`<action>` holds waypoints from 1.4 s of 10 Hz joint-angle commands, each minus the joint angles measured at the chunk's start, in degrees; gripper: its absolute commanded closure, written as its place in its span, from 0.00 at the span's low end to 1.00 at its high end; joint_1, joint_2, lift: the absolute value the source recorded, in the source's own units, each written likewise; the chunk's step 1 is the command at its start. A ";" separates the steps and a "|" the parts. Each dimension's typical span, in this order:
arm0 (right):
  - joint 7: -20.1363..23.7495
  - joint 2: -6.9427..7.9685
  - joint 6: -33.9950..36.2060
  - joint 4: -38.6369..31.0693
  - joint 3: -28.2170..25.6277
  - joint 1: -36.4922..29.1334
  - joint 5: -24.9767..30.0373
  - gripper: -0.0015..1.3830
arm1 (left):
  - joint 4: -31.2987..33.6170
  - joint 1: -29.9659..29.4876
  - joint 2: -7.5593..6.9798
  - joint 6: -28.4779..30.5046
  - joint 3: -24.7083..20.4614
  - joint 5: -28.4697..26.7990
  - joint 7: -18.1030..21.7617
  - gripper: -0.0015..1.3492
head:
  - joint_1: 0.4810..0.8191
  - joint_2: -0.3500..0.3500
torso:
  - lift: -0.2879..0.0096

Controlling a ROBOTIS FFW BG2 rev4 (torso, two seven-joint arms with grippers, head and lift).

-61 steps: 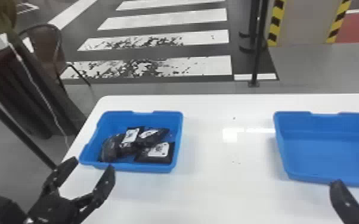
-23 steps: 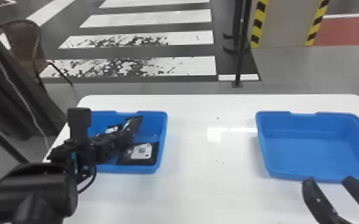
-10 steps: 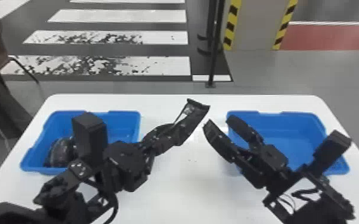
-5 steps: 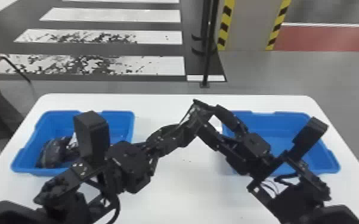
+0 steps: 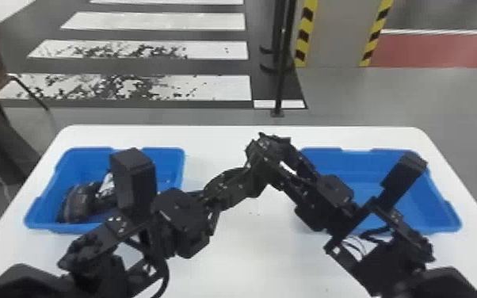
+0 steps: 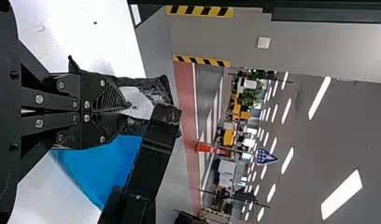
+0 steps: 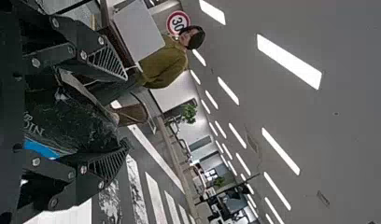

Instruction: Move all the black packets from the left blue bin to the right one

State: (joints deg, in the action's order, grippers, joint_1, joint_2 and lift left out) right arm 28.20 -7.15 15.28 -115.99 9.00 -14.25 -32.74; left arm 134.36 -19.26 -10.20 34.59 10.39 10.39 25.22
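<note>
Handover forms between the bench's side edges.
Left hand clenches a black packet; right hand, spread, has come around it: transfer looks due.

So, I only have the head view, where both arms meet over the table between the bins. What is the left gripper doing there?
Observer: The left wrist view shows the left gripper with its fingertips shut on a black packet.
Operator: Has the right one closed on it too?
Observer: No, in the right wrist view the right gripper has its fingers spread, with the packet lying between them.
</note>
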 commanded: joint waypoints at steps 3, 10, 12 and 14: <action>-0.43 0.04 -0.80 0.05 -0.09 -0.79 0.07 0.93 | -0.14 -0.15 0.09 -0.70 -0.34 0.46 0.00 0.90 | 0.63 0.50 | 0.50; -1.48 -0.49 -2.07 6.80 -10.37 2.44 5.44 0.93 | -0.98 -8.87 4.93 -9.42 -14.73 2.06 -0.17 0.12 | 0.63 0.49 | 0.50; -3.59 -2.07 -3.33 12.57 -12.66 4.55 7.72 0.93 | -0.56 -10.55 6.77 -11.95 -21.93 1.03 0.18 0.13 | 0.63 0.51 | 0.50; -5.00 -3.39 -5.44 21.43 -14.49 9.05 11.15 0.93 | 0.70 -12.80 8.62 -14.20 -27.42 1.03 0.09 0.13 | 0.63 0.54 | 0.50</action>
State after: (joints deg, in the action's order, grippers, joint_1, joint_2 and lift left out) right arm 23.15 -10.13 10.39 -97.28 -4.81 -6.68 -22.96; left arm 134.68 -31.39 -2.14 21.01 -15.49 11.43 25.32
